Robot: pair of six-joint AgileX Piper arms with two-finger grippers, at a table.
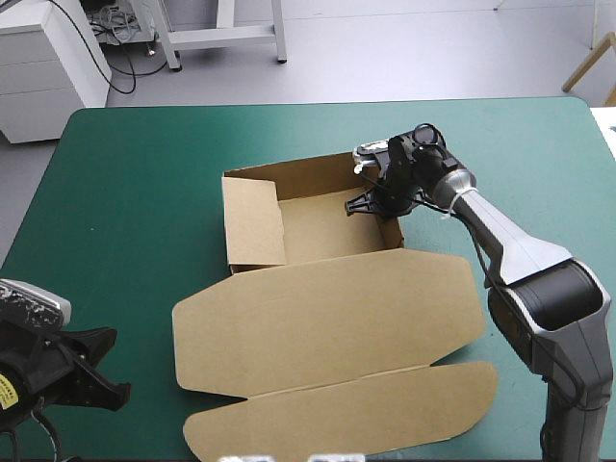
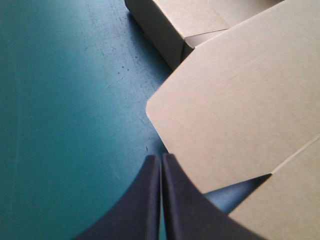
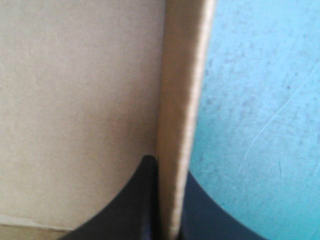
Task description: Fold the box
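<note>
Teal-green cover (image 1: 125,192) spans the table, and the brown box (image 1: 327,318) lies at its centre: a tray with raised walls toward 12 o'clock, the lid flat toward 6. The right gripper (image 1: 371,204) pinches the tray's 3 o'clock wall, black fingers nearly closed on the board. The left gripper (image 2: 161,157), at 8 o'clock, is closed and empty, just beside the lid's corner.

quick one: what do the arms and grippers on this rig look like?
Right arm: silver-grey shells with black joint sections and a black wrist. Left arm: only its black wrist end shows, carrying a yellow label. Left gripper and right gripper: two broad black fin-shaped fingers each.
</note>
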